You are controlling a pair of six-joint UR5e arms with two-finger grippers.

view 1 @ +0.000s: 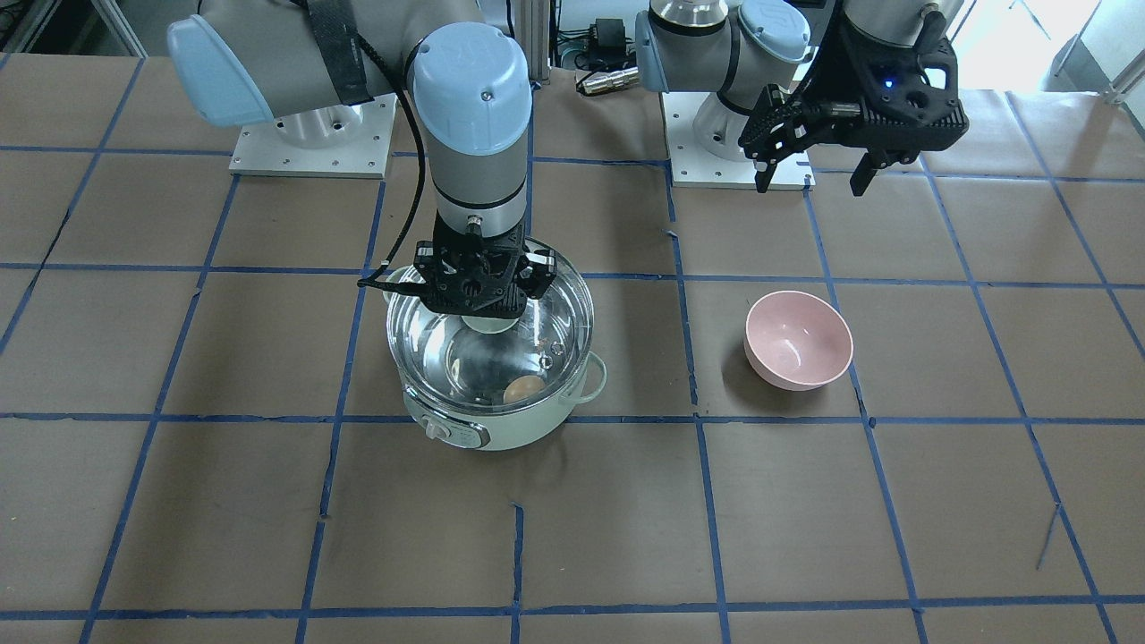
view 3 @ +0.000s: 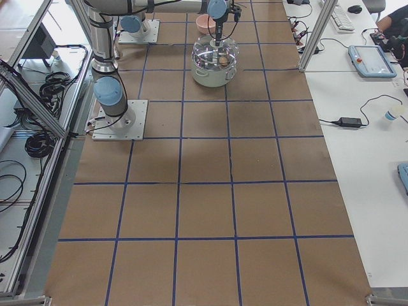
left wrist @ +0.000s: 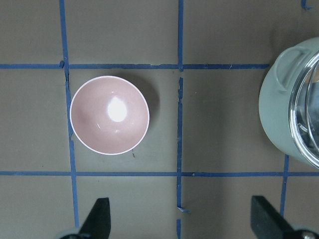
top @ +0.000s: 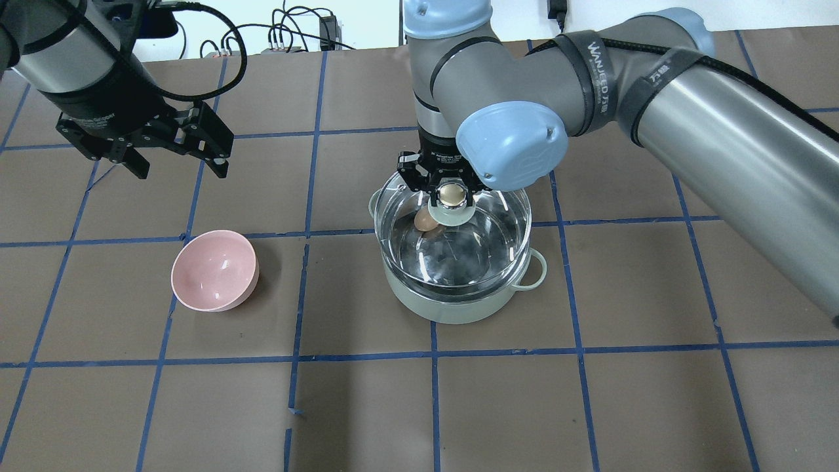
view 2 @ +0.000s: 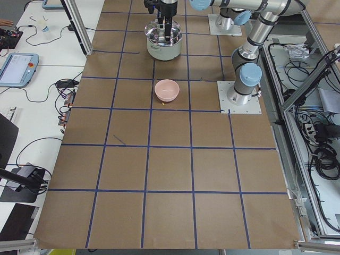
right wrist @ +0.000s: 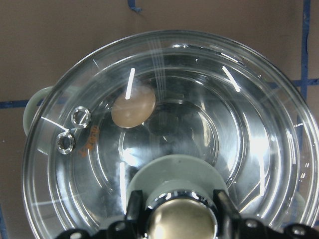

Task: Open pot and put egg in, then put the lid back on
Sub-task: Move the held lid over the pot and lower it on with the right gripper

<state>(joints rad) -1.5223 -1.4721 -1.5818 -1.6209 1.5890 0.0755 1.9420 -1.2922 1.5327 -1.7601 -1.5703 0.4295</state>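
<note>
The mint-green pot (view 1: 528, 434) stands on the table's middle, dial toward the operators' side. The brown egg (view 1: 523, 390) lies inside on the steel bottom; it also shows through the glass in the right wrist view (right wrist: 133, 105) and overhead (top: 425, 221). The clear glass lid (top: 498, 223) sits level over the pot's rim; I cannot tell whether it rests on it. My right gripper (top: 452, 195) is shut on the lid's gold-tan knob (right wrist: 179, 221). My left gripper (top: 180, 167) is open and empty, high above the table behind the pink bowl.
A pink bowl (top: 213, 270) stands empty on the robot's left side of the pot, also seen below the left wrist camera (left wrist: 109, 115). The pot's loop handle (left wrist: 289, 62) shows at that view's right edge. Brown paper with blue tape lines covers the table.
</note>
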